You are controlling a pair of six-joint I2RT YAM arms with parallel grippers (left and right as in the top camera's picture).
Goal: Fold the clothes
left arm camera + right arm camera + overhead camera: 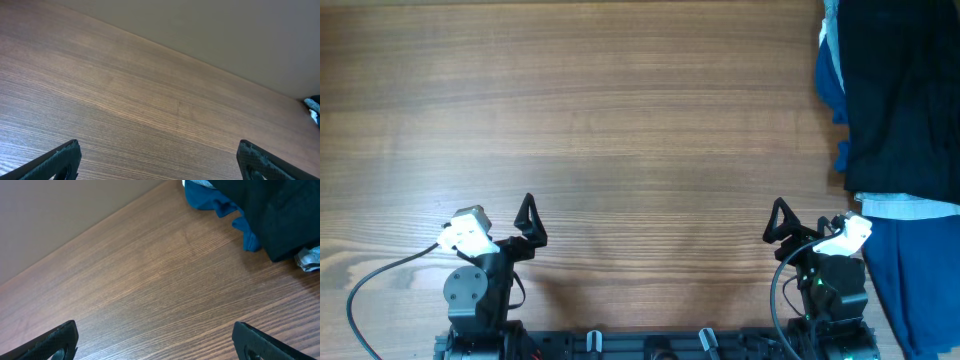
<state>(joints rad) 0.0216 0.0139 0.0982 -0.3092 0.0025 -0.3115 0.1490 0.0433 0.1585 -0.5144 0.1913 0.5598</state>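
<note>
The clothes (900,90), a plain black soft garment, lie heaped at the table's far right edge. In the right wrist view the clothes (280,215) fill the top right corner. My left gripper (529,222) rests near the front left, far from them. It is open, and in its wrist view the left gripper (159,152) has only bare wood between its fingers. My right gripper (780,222) sits at the front right, short of the heap and to its left. The right gripper (155,330) is open too, with nothing in it.
A royal blue cloth (830,85) sticks out from under the black heap's left side, and a larger blue cloth (920,290) lies at the front right. A light blue denim garment (905,207) lies between them. The wooden table (620,130) spreads left of the heap.
</note>
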